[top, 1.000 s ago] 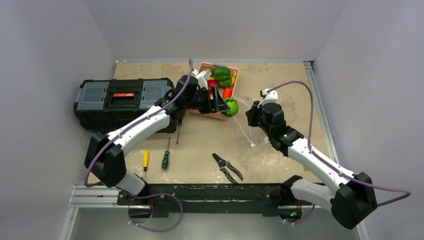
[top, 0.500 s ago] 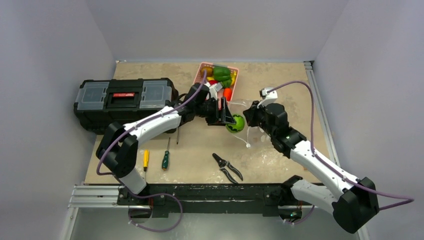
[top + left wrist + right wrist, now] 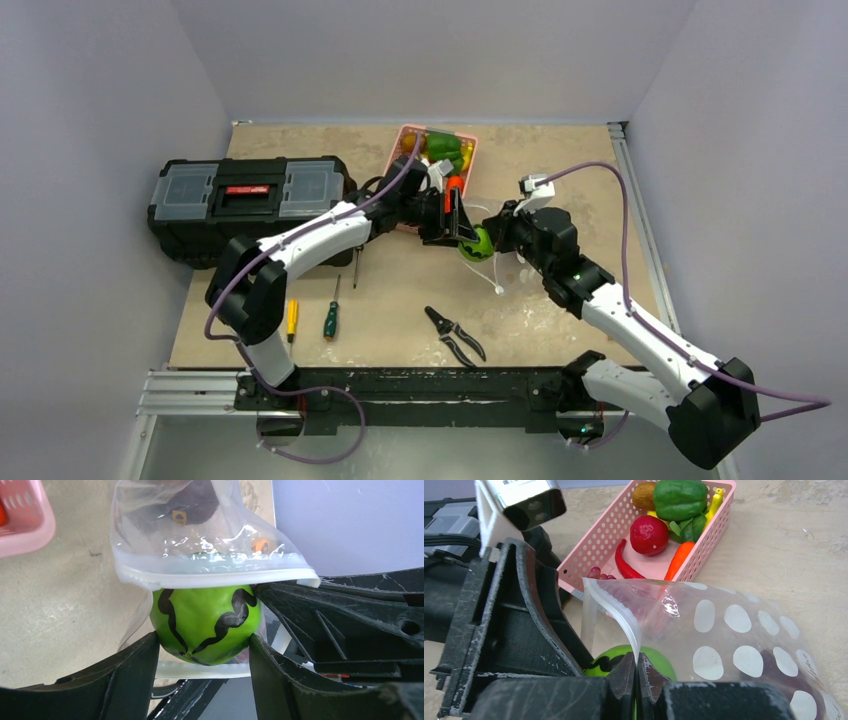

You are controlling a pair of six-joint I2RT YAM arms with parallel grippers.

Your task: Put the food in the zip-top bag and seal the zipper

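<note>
My left gripper (image 3: pixel 205 645) is shut on a green round fruit with black stripes (image 3: pixel 205 622), held at the mouth of the clear zip-top bag (image 3: pixel 200 535); the fruit also shows from above (image 3: pixel 477 243). The pale zipper strip (image 3: pixel 215 577) arches over the fruit, and its lower lip (image 3: pixel 200 670) lies under it. My right gripper (image 3: pixel 638 667) is shut on the zipper rim (image 3: pixel 616 612) and holds the bag (image 3: pixel 734 630) open. The green fruit (image 3: pixel 624 661) sits just behind the rim. The pink basket (image 3: pixel 599 545) holds a green pepper (image 3: pixel 679 497), a red round fruit (image 3: pixel 649 534) and a yellow banana (image 3: pixel 715 500).
A black toolbox (image 3: pixel 245 205) stands at the left. Screwdrivers (image 3: pixel 330 318) and pliers (image 3: pixel 455 335) lie near the front edge. A red chili (image 3: pixel 624 562) and an orange carrot (image 3: pixel 679 560) lie in the basket. Walls close in on the left, back and right.
My left gripper has carried the green fruit from beside the basket rightward and forward to the bag's mouth. My right gripper has stayed almost still, holding the bag's rim.
</note>
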